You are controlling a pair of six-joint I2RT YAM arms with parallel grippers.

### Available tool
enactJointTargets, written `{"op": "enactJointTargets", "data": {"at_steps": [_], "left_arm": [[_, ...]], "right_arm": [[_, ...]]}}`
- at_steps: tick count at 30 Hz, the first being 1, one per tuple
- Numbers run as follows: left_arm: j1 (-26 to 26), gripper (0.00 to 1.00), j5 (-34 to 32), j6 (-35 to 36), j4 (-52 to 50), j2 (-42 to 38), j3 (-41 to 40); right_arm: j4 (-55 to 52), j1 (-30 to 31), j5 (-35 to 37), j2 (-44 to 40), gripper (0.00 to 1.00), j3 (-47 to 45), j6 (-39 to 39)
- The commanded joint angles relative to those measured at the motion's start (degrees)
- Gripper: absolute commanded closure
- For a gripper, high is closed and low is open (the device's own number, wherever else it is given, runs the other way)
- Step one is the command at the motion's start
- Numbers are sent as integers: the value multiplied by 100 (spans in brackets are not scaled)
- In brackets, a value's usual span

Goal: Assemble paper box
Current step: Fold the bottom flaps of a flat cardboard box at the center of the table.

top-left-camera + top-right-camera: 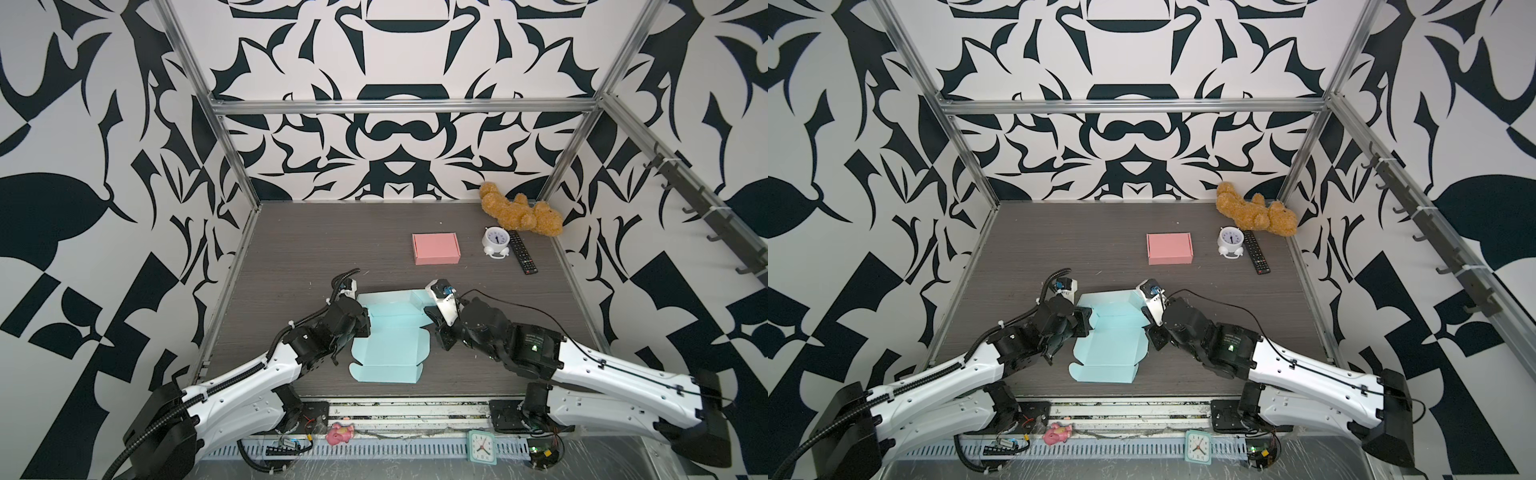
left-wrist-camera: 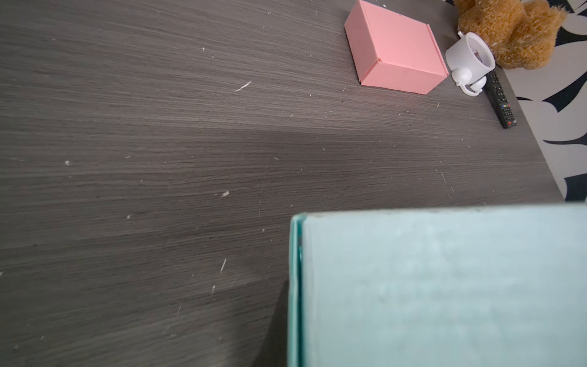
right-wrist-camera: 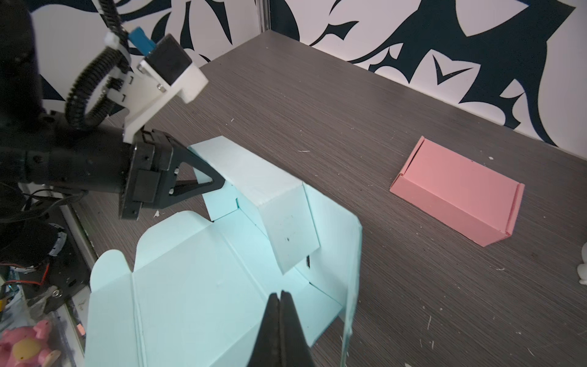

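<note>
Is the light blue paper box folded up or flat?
Partly folded: the light blue paper box has far walls raised, near panels lying flat.

Lit brightly and evenly from above in both top views, with only soft, short shadows on the table (image 1: 291,249). Taken in wide in the top views, with the frame rails (image 1: 399,106) straight. Blurred close up in the left wrist view on the blue paper box (image 2: 444,286), crisp farther off on the pink box (image 2: 394,47), dimmed mid-table by a broad faint shadow. Slightly soft on the near right gripper (image 3: 280,297) in the right wrist view
</note>
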Motion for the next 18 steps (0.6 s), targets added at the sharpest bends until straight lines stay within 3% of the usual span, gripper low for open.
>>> {"op": "enactJointTargets", "data": {"at_steps": [1,10,18], "left_arm": [[405,95,720,2,115,-129,-124],[1270,95,1719,-75,177,-564,-296],[1379,95,2125,-287,183,-991,-301]], "right_arm": [[669,8,-164,-326,100,-337,45],[1483,2,-287,-692,100,-957,157],[2498,3,-577,-763,100,-1475,612]]}}
